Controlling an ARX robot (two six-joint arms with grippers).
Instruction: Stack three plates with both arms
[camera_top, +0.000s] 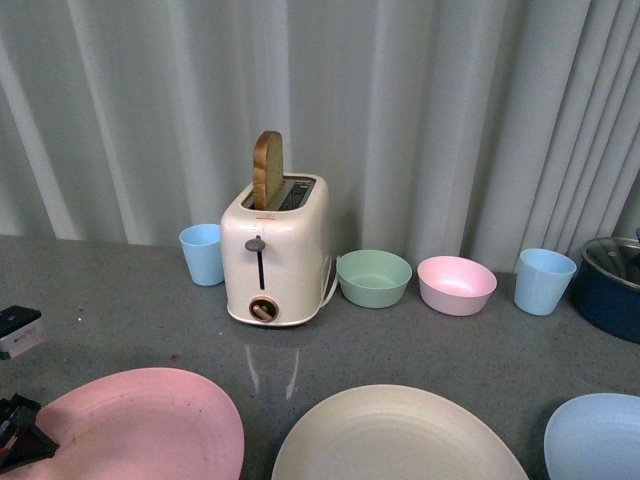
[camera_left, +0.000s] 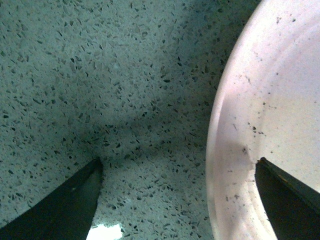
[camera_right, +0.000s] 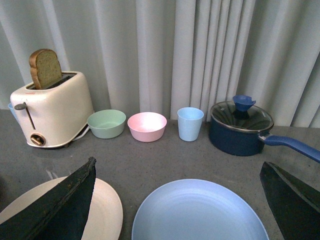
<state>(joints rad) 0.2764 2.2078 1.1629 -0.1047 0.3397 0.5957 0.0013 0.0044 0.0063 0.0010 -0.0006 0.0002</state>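
Note:
Three plates lie side by side at the near edge of the grey counter: the pink plate (camera_top: 140, 425) at left, the cream-beige plate (camera_top: 395, 440) in the middle, the light blue plate (camera_top: 600, 435) at right. My left gripper (camera_left: 177, 167) is open low over the pink plate's (camera_left: 270, 125) rim, one finger over the plate, one over bare counter. Part of it shows at the front view's left edge (camera_top: 15, 435). My right gripper (camera_right: 177, 172) is open above the light blue plate (camera_right: 200, 212), fingers either side; the cream-beige plate (camera_right: 107, 210) lies beside it.
A cream toaster (camera_top: 275, 250) with a bread slice stands behind the plates. A green bowl (camera_top: 374, 277), a pink bowl (camera_top: 456, 284) and two light blue cups (camera_top: 203, 253) (camera_top: 544, 280) stand along the back. A dark blue lidded pot (camera_right: 242, 127) with a long handle is at far right.

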